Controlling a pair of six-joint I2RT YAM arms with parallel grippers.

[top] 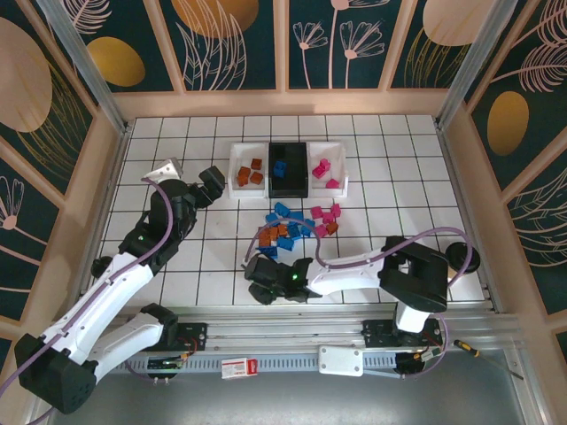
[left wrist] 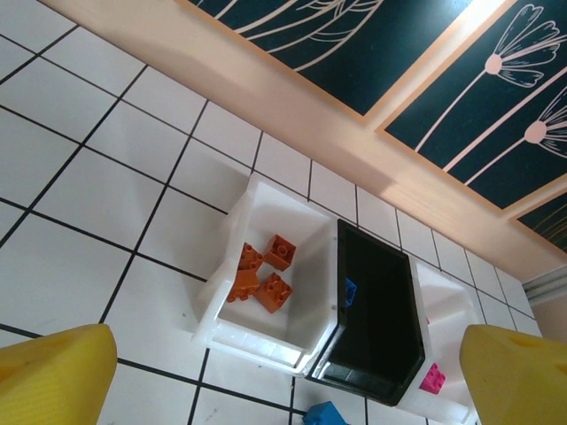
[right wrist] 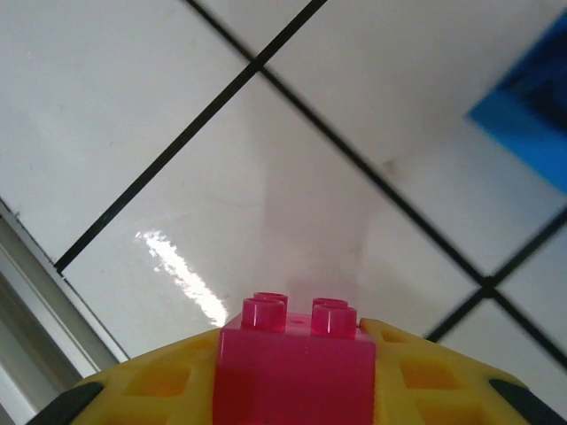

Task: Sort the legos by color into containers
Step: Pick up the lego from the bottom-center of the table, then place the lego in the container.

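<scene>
A robotics laboratory test cell is indicated. A white gridded tabletop (top: 399,168) is enclosed by wooden walls fitted with printed floral panels (top: 221,44) and aluminium posts (top: 82,64). A left arm (top: 106,301) and a right arm (top: 354,276) are bolted to a metal rail (top: 283,329), with cabling exposed.

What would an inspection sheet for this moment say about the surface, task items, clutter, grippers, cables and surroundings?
Surface: white grid-tiled table, glossy, no spills seen.
Job's things: left white bin holds orange bricks, black bin holds blue bricks, right white bin holds pink bricks; a mixed loose pile lies in front of them.
Clutter: red-labelled box and screwdriver by the front rail.
Grippers: left gripper open, empty, above the bins; right gripper shut on a pink brick.
Cables: purple cables run along both arms.
Surroundings: dark floral wall panels in wooden frames.
</scene>
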